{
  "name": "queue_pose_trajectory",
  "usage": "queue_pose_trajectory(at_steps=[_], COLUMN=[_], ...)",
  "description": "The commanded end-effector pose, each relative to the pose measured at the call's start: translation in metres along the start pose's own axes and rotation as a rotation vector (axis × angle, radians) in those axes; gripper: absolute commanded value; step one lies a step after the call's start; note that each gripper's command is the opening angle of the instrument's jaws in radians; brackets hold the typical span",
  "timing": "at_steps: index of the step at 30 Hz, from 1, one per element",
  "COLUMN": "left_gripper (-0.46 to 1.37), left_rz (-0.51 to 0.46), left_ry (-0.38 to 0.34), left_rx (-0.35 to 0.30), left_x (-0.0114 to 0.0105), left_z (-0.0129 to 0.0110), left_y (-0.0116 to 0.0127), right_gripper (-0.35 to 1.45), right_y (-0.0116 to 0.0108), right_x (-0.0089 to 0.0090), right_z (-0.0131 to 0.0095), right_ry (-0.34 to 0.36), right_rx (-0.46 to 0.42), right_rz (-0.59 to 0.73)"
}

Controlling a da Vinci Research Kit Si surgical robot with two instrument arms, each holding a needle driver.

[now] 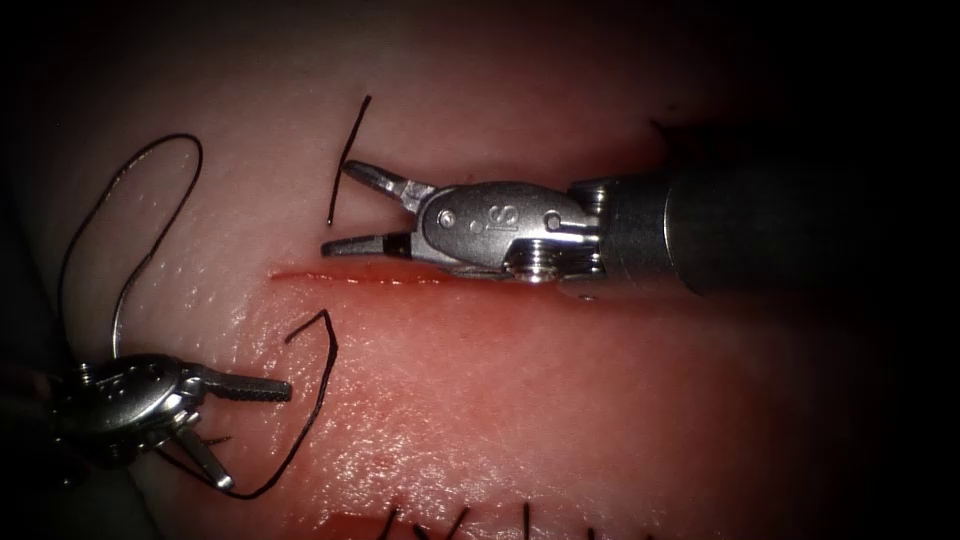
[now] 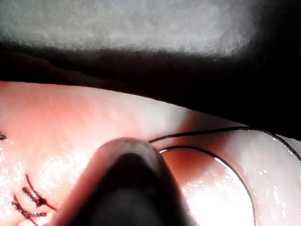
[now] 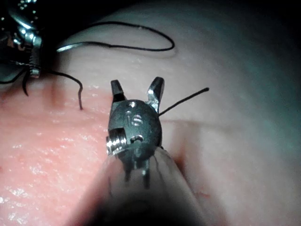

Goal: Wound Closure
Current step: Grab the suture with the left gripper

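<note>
The tissue [image 1: 560, 400] has a cut [image 1: 350, 277] running sideways at mid-picture, wet with red fluid. My right tool [image 1: 340, 208] lies just above the cut with its jaws open and nothing in them [image 3: 137, 84]. A short loose thread end [image 1: 348, 160] lies at its upper jaw tip. My left tool [image 1: 255, 437] sits at the lower left, jaws spread wide and holding nothing. The thin curved needle [image 1: 122, 305] lies on the tissue above the left tool, out of the tissue [image 3: 84, 45]. Black thread [image 1: 325, 385] curves around the left tool's jaws.
The thread makes a tall loop [image 1: 150, 150] on the pale tissue at the far left. Earlier stitches [image 1: 455, 520] show along the near edge and beside the left shaft [image 2: 33, 202]. A dark edge borders the tissue on the left.
</note>
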Motion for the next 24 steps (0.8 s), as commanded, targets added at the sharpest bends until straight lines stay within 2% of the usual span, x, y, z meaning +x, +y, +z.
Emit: queue_pose_trajectory(at_steps=[1,9,13,17,19,21,24], left_gripper=[0.65,0.69,0.72,0.74,0.74,0.74,0.77], left_rz=[0.000,0.004,0.003,0.004,0.005,0.003,0.009], left_ry=[0.000,0.063,0.118,0.157,0.235,0.271,0.329], left_rx=[-0.002,0.014,-0.010,-0.062,-0.099,-0.121,-0.194], left_x=[0.0000,-0.0002,-0.0004,-0.0010,-0.0015,-0.0016,-0.0017], left_z=[0.0000,0.0004,0.0009,0.0012,0.0016,0.0018,0.0027], left_y=[0.0000,-0.0006,-0.0014,-0.0017,-0.0019,-0.0021,-0.0025], right_gripper=[0.90,0.93,0.94,0.94,0.94,0.94,0.94], right_y=[0.0001,0.0000,-0.0002,-0.0002,-0.0002,-0.0003,-0.0003], right_x=[0.0001,0.0001,0.0001,0.0001,0.0000,0.0000,-0.0001], right_z=[0.0000,-0.0001,-0.0002,-0.0002,-0.0002,-0.0002,-0.0001], right_ry=[0.001,0.001,0.002,0.002,0.002,0.002,0.002], right_rx=[0.004,0.004,0.007,0.007,0.007,0.007,0.007], right_rz=[0.001,0.001,0.000,0.000,-0.001,-0.001,-0.002])
